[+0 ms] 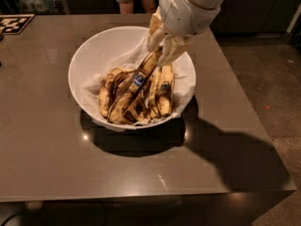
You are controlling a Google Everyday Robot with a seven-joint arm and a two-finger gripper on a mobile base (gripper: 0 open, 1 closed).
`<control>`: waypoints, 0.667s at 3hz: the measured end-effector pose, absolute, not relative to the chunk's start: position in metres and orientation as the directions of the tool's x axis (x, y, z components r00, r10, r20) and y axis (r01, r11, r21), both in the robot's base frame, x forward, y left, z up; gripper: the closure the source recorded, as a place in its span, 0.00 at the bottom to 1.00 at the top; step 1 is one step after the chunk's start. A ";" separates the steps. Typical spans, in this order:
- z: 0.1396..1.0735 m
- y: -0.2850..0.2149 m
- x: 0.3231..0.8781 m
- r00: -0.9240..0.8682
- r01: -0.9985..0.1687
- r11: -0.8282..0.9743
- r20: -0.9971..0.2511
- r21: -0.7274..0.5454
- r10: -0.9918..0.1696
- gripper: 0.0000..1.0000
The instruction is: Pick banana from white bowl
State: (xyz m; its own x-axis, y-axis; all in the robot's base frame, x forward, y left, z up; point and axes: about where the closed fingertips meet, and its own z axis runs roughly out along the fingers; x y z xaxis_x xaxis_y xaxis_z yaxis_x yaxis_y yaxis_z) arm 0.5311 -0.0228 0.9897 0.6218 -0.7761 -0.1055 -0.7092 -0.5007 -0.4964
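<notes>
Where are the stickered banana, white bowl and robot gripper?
banana [137, 82], camera view: on its blue sticker, mid-length.
white bowl [98, 51], camera view: bare inner wall.
gripper [160, 53], camera view: between its jaws, over bowl's far side.

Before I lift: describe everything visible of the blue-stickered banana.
The long overripe banana, yellow with heavy brown-black blotches and a blue oval sticker mid-length, lies slanted across shorter brown bananas in the large glossy white bowl. Its lower end rests near the front wall; its upper end reaches the white pincer over the bowl's far side.
</notes>
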 end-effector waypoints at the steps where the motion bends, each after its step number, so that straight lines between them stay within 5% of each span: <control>1: 1.003 -0.033 0.518 0.627 -0.685 -0.479 -0.110 -0.548 -0.771 1.00; 2: 1.018 -0.041 0.503 0.634 -0.657 -0.464 -0.102 -0.594 -0.767 1.00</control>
